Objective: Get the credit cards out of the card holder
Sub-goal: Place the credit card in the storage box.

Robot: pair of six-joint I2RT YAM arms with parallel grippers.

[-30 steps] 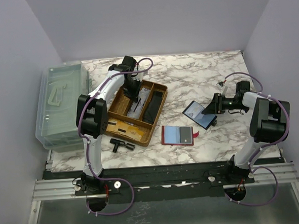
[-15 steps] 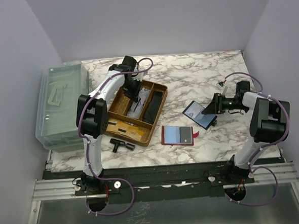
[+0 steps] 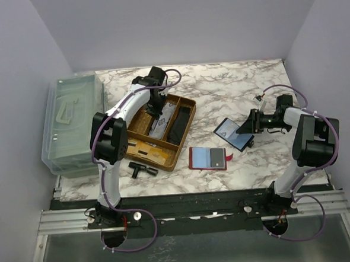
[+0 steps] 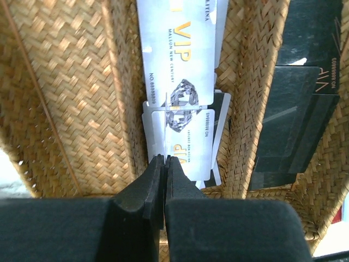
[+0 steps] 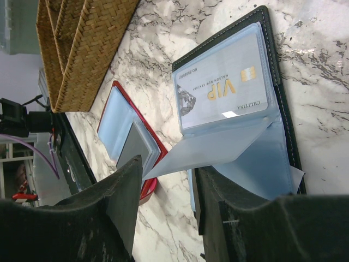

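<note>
The black card holder (image 3: 233, 133) lies open on the marble, a silver VIP credit card (image 5: 223, 90) showing in its sleeve. My right gripper (image 5: 169, 165) (image 3: 248, 128) is open at the holder's edge. A pale blue sleeve leaf (image 5: 212, 150) sticks up between its fingers, unclamped. A red card holder (image 3: 207, 158) (image 5: 122, 123) lies open nearby. Over the wicker tray (image 3: 175, 159), my left gripper (image 4: 164, 158) (image 3: 156, 108) is shut on a credit card (image 4: 163, 128) seen edge-on as a thin line. Silver cards (image 4: 180, 49) lie below it in the middle compartment.
Black cards (image 4: 294, 109) fill the tray's right compartment. A clear lidded bin (image 3: 73, 122) stands at the table's left edge. A small black T-shaped tool (image 3: 140, 169) lies in front of the tray. Grey walls close in three sides.
My left gripper has shifted slightly right and toward the back over the tray. The right arm and both holders have not moved.
</note>
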